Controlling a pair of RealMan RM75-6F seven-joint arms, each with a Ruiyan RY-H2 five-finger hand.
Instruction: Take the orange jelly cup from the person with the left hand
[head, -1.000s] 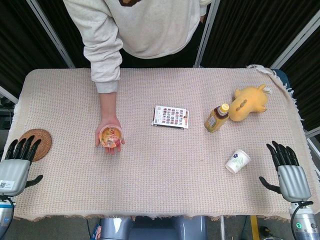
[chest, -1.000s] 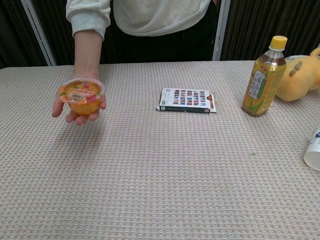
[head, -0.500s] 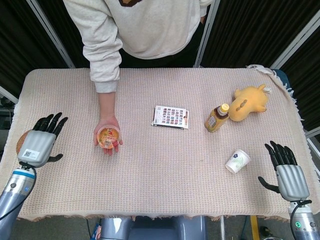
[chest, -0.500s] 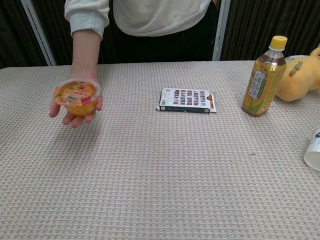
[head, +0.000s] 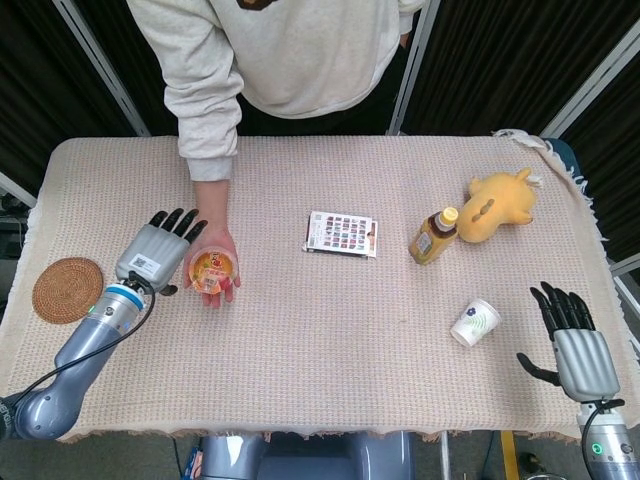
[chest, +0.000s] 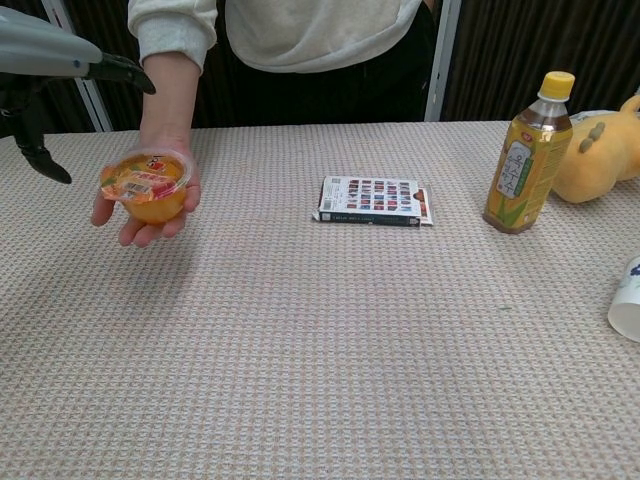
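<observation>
The orange jelly cup (head: 211, 269) (chest: 146, 186) lies in the person's upturned palm (head: 213, 262) above the left side of the table. My left hand (head: 156, 247) (chest: 55, 62) is open just left of that palm, fingers spread and pointing towards the person, close to the cup but apart from it. In the chest view only its dark fingertips and grey back show at the upper left corner. My right hand (head: 574, 335) rests open at the table's right front edge, holding nothing.
A woven round coaster (head: 68, 289) lies at the left edge. A small patterned box (head: 341, 234) (chest: 375, 200) sits mid-table, with a tea bottle (head: 433, 235) (chest: 526, 155), a yellow plush toy (head: 497, 203) and a paper cup (head: 474, 323) to the right.
My left hand has travelled from the table's left front edge, past the coaster, up to the person's palm. The person shifted the cup slightly left. My right hand stayed still.
</observation>
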